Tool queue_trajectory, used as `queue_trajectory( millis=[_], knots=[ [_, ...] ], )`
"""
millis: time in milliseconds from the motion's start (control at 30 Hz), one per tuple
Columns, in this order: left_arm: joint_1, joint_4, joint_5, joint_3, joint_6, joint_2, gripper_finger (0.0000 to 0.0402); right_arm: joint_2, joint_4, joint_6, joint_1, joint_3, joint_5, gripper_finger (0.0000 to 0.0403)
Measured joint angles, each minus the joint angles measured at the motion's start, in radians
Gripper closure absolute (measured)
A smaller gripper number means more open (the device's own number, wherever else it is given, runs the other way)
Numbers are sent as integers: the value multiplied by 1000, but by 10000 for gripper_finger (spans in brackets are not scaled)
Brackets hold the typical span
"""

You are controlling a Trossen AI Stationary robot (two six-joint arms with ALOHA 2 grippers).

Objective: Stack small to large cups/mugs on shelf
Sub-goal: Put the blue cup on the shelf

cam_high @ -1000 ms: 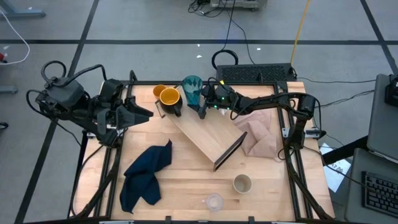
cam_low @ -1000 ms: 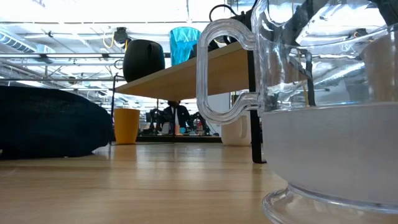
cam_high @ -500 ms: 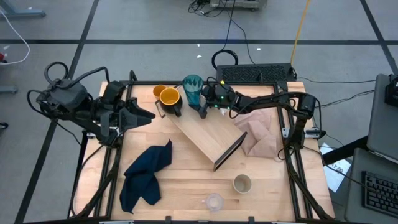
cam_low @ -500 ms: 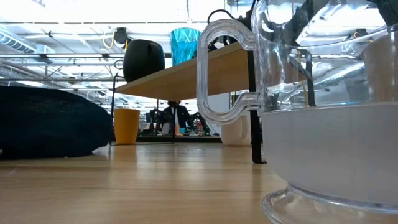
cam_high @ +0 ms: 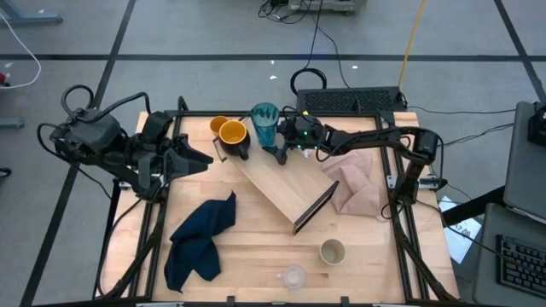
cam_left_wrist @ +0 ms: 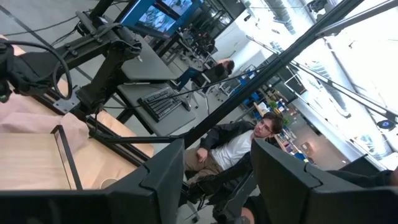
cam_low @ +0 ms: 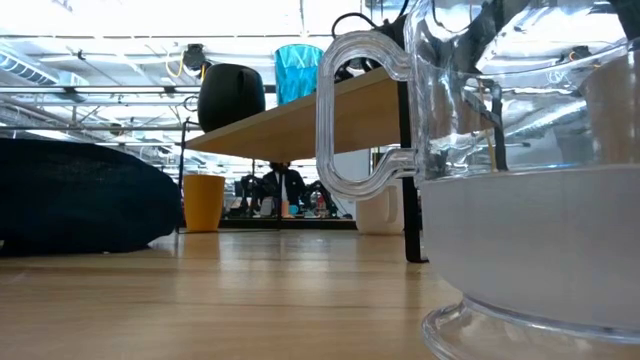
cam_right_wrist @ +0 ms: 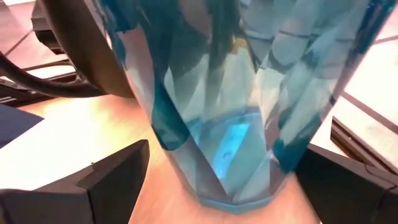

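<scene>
Teal tumbler (cam_high: 264, 124) stands upright on far end of shelf (cam_high: 281, 181), just beside yellow-orange mug (cam_high: 234, 136). R gripper (cam_high: 279, 145) at tumbler, fingers spread wide either side of its base, not pinching. L gripper (cam_high: 202, 159) waits left of shelf, half open, empty. Beige cup (cam_high: 332, 251) and clear cup (cam_high: 294, 277) well apart from shelf, near side.

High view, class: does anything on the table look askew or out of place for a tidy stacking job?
Yes. The shelf lies diagonally across the table rather than square to its edges. A dark blue cloth is crumpled at the near left, and a pinkish cloth is bunched against the shelf's right end.
</scene>
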Motion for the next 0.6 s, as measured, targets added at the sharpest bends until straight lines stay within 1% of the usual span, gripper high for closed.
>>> queue_trajectory(
  millis=[267,400,600],
  knots=[
    [0,-15,0,0,-5,0,215,-34,0,-16,0,0,0,23],
    [0,-15,1,0,-7,0,215,-45,-33,-27,0,0,0,23],
    [0,-23,1,0,-5,0,215,-81,-138,-43,-1,0,0,23]
  ],
)
